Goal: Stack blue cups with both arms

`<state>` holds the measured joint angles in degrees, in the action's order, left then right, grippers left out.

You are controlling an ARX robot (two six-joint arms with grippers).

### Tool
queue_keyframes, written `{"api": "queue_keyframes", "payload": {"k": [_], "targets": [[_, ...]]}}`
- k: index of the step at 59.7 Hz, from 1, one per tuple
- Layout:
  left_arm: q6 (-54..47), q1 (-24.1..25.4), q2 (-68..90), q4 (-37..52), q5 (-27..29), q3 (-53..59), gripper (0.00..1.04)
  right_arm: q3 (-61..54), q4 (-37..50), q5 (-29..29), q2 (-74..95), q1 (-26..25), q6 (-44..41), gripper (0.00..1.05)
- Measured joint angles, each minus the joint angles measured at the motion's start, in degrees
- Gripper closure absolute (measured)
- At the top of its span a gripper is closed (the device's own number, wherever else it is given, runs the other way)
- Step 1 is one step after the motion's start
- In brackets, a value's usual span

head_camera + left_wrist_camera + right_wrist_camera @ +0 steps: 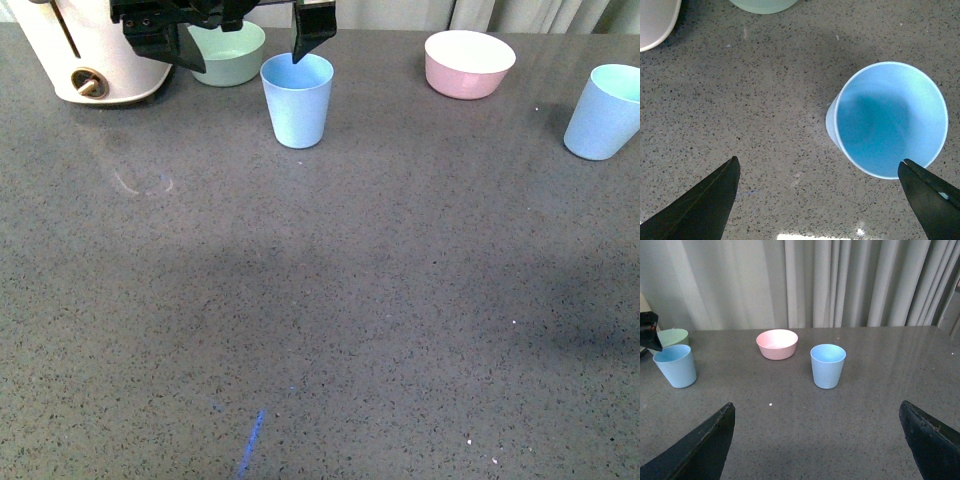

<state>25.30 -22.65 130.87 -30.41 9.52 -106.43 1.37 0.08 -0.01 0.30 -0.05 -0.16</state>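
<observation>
Two blue cups: pale, tapered, upright; far-edge cup (297, 100); right-edge cup (603, 112), cropped.
Left tool (819, 161): wide, empty, beside far-edge cup's rim.
Right tool (817, 404): wide, empty.

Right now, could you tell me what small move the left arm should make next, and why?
Probably shift the left end effector a little toward the robot's right before lowering. Its jaws are open, but the left blue cup sits off-centre: one finger hangs over its rim, so descending now would likely strike it.
</observation>
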Motion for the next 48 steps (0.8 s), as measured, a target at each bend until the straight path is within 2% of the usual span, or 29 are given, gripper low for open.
{"api": "queue_keyframes", "payload": {"k": [32, 33, 37, 41, 48], "targets": [[0.76, -1.14, 10.97, -8.15, 1.25, -14.97, 0.09, 0.0, 0.0, 0.02, 0.0, 0.0, 0.0, 0.09], [0.74, -1.16, 11.23, -8.44, 1.22, -15.52, 0.1, 0.0, 0.0, 0.0, 0.0, 0.0, -0.02, 0.09], [1.14, -1.25, 12.85, -10.08, 1.2, -18.75, 0.26, 0.0, 0.0, 0.0, 0.0, 0.0, 0.0, 0.09], [1.42, -1.31, 13.73, -11.08, 1.07, -20.59, 0.35, 0.0, 0.0, 0.0, 0.0, 0.0, 0.0, 0.09], [2.54, -1.7, 15.69, -13.55, 0.46, -24.28, 0.6, 0.0, 0.0, 0.0, 0.0, 0.0, 0.0, 0.09]]}}
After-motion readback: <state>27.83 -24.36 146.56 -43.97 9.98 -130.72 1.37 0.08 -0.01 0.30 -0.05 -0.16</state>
